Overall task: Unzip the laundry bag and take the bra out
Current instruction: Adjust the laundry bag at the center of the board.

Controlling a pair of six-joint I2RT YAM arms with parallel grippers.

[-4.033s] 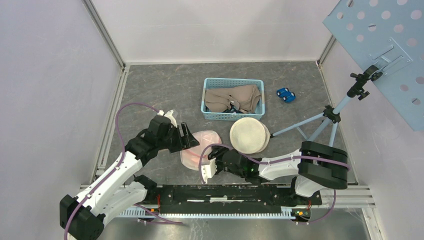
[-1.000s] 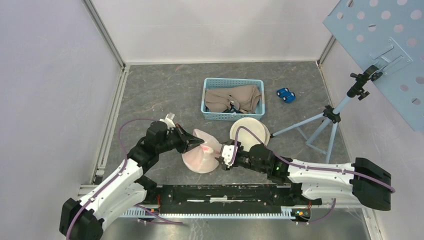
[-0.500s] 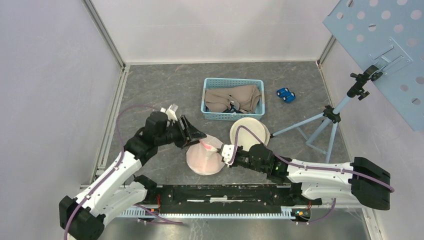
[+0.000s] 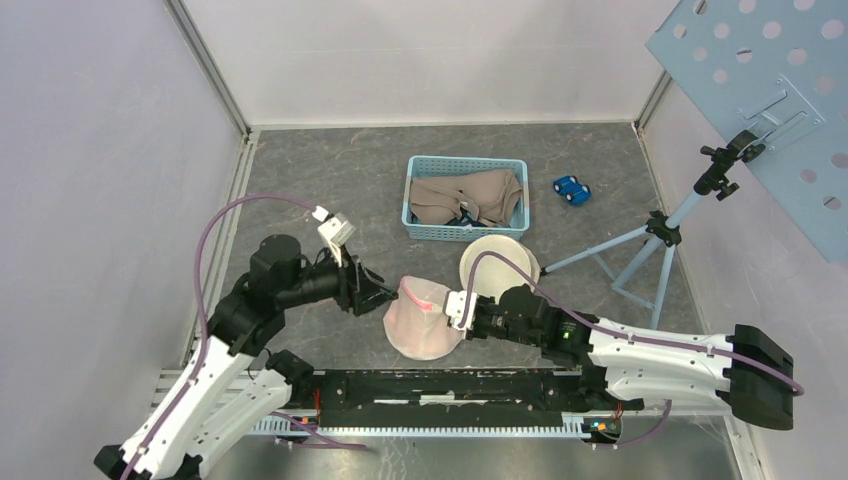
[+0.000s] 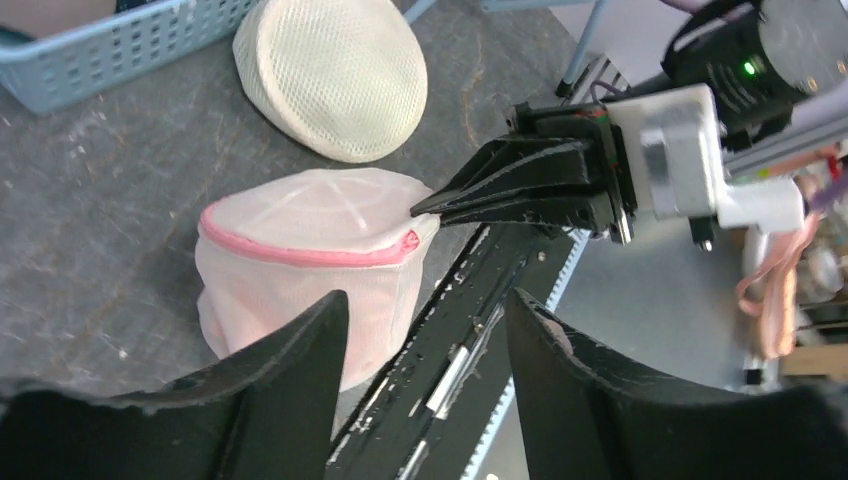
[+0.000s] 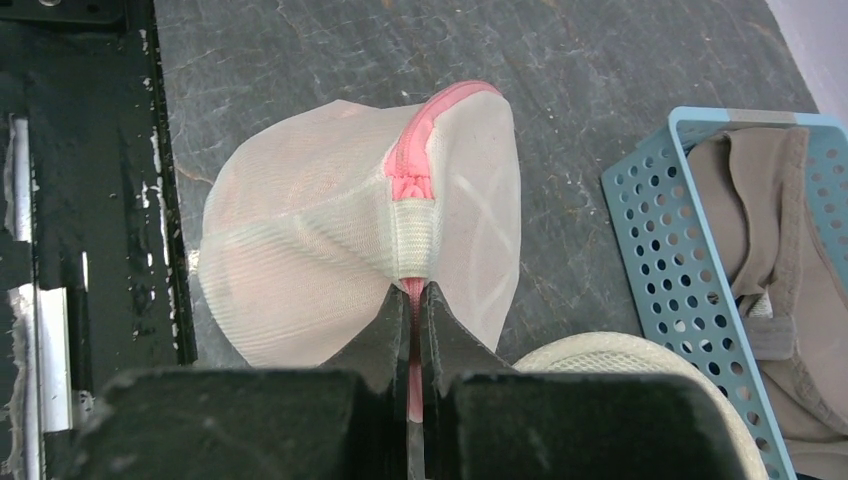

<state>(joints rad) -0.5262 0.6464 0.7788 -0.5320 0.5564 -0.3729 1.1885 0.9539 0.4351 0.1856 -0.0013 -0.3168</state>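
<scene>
The left pincer hangs spread just left of the pink mesh laundry bag, which sits on the tabletop near the front rail. The right pincer pinches the end of the bag's pink zipper.

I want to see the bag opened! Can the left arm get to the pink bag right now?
Probably yes. The left gripper is open right beside the laundry bag, with nothing between them. The right gripper pinches the zipper on the bag's other side, out of the way.
</scene>
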